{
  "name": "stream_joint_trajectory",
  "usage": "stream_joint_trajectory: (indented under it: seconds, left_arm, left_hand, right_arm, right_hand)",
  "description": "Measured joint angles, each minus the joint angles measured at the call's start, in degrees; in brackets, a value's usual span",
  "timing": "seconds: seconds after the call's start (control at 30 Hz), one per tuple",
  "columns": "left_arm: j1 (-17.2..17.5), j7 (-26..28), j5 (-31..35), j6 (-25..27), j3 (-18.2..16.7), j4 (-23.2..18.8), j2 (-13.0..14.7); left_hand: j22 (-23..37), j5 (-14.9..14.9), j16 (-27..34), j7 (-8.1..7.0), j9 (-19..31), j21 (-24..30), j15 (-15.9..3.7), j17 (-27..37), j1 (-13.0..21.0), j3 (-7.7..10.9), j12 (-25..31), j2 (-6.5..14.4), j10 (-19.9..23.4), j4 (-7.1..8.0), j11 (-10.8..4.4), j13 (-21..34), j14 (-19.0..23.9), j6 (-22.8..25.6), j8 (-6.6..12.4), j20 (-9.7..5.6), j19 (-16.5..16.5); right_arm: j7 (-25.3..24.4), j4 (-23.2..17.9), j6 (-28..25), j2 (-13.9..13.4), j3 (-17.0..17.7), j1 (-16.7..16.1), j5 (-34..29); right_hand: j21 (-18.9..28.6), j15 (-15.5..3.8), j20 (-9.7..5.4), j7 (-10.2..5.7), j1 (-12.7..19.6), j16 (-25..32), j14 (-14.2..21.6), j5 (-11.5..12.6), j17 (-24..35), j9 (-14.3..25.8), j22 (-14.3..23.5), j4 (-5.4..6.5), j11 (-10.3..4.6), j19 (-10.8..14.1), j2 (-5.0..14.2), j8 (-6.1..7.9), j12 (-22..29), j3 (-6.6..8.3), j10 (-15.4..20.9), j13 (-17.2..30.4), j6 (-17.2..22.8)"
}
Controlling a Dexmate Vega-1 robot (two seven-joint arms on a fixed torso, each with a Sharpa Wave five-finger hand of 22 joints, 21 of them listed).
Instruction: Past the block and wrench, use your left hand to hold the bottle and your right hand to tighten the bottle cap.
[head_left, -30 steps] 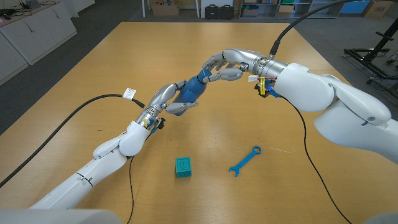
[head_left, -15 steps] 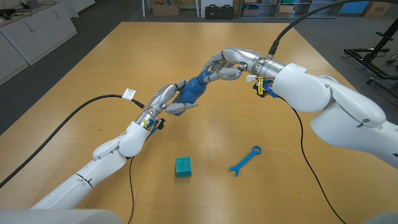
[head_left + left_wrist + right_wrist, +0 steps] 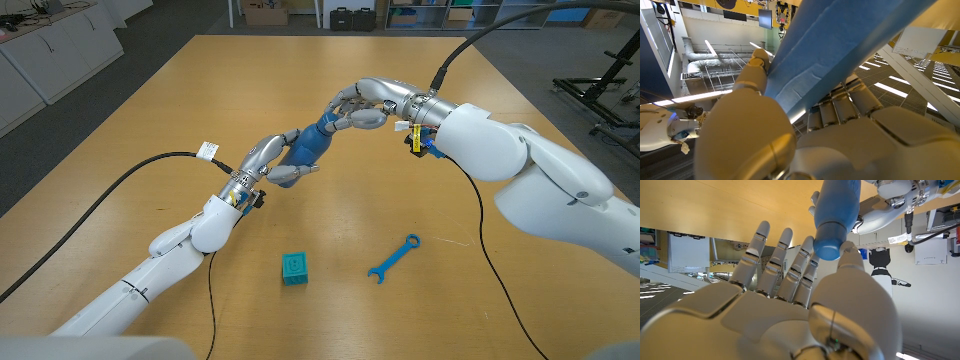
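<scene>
The blue bottle (image 3: pixel 312 143) is held up off the wooden surface (image 3: pixel 150 110), tilted so that its body points down toward the robot's left and its cap (image 3: pixel 331 122) end rises toward the right, roughly over the middle of the surface and beyond the block and wrench. The left hand (image 3: pixel 268 160) grips the lower body of the bottle, its fingers wrapped around the blue wall; the left wrist view shows the bottle (image 3: pixel 840 45) running up between the thumb and the curled fingers of that hand (image 3: pixel 805 130). The right hand (image 3: pixel 362 104) is at the cap end, its fingers not wrapped around it. In the right wrist view the rounded blue cap (image 3: pixel 829 244) sits between the thumb and fingertips of the right hand (image 3: pixel 785 305), the thumb tip touching it, while the other fingers stay fairly straight beside it. Nearer the robot, a teal block (image 3: pixel 294 268) stands on the surface, and a blue wrench (image 3: pixel 394 258) lies flat to its right, well apart from it.
</scene>
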Motion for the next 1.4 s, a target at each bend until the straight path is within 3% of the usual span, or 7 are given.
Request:
stream_joint_trajectory:
  seconds: [0.47,0.7,0.77,1.07,1.4]
  left_arm:
    - [0.99,3.06,2.64,0.37,-0.48,-0.9,-0.66]
    - [1.7,4.68,4.17,1.02,-0.77,-1.49,-0.91]
    - [1.89,5.35,4.75,1.33,-0.83,-1.68,-0.95]
    - [2.67,7.45,6.88,2.55,-0.97,-2.45,-1.0]
    - [3.3,8.93,9.17,3.71,-0.99,-3.37,-0.83]
  left_hand:
    - [0.0,-0.01,0.0,0.29,0.01,0.0,-0.11,0.27,0.0,0.0,-0.07,0.0,0.41,0.0,0.02,0.27,0.3,0.29,0.4,0.0,0.0]
    - [0.0,-0.01,0.26,0.41,0.01,0.0,0.08,0.27,0.0,-0.25,0.19,0.0,0.7,0.24,0.31,0.27,0.5,0.42,0.4,-0.13,0.2]
    - [0.0,-0.01,0.42,0.43,0.01,0.0,0.02,0.48,0.0,-0.25,0.22,0.0,1.02,0.24,0.63,0.27,0.97,0.44,0.67,-0.22,0.43]
    - [0.0,-0.01,0.42,0.52,0.01,0.01,-0.04,0.56,0.0,-0.25,0.25,0.0,1.01,0.24,0.62,0.54,1.05,0.52,1.02,-0.16,0.54]
    - [0.0,0.09,0.42,0.54,0.02,0.01,0.0,0.55,0.0,-0.26,0.24,0.0,1.02,0.25,0.61,0.53,1.22,0.54,1.02,-0.14,0.56]
  right_arm:
    - [1.13,-0.88,-3.98,0.46,-0.1,1.29,3.03]
    - [-0.16,-1.87,-6.4,0.4,-1.19,1.68,2.94]
    - [-0.58,-2.25,-7.27,0.46,-1.65,1.83,2.79]
    - [-2.13,-4.23,-13.4,1.02,-5.83,3.98,0.8]
    - [-1.62,-5.78,-19.32,1.4,-9.27,7.72,1.23]
  right_hand:
    - [0.81,-0.58,-0.93,0.4,0.45,0.42,2.06,-0.79,-0.45,0.05,0.14,0.38,0.12,1.76,-0.45,-0.22,0.29,-0.55,1.75,0.48,0.78]
    - [1.59,-1.52,-2.43,0.39,0.42,0.89,5.44,-1.66,-0.96,0.04,0.14,0.32,0.15,3.88,-0.42,-0.34,0.31,-0.61,3.62,0.49,0.79]
    - [1.6,-1.88,-2.64,0.1,0.41,1.3,6.17,-2.08,-1.19,0.0,0.14,0.38,-0.36,4.09,-0.41,-0.3,0.87,-0.55,4.9,0.91,1.08]
    - [2.25,-2.75,-3.25,0.09,0.57,1.75,9.1,-3.57,-1.78,-0.01,0.13,0.6,-0.09,5.31,0.35,-0.29,1.45,-0.65,8.29,0.88,1.09]
    - [2.63,-2.94,-3.17,0.09,-0.37,2.2,10.09,-4.48,-1.61,0.01,0.13,1.28,-0.21,5.84,1.28,-0.29,2.0,-0.95,9.01,1.28,1.09]
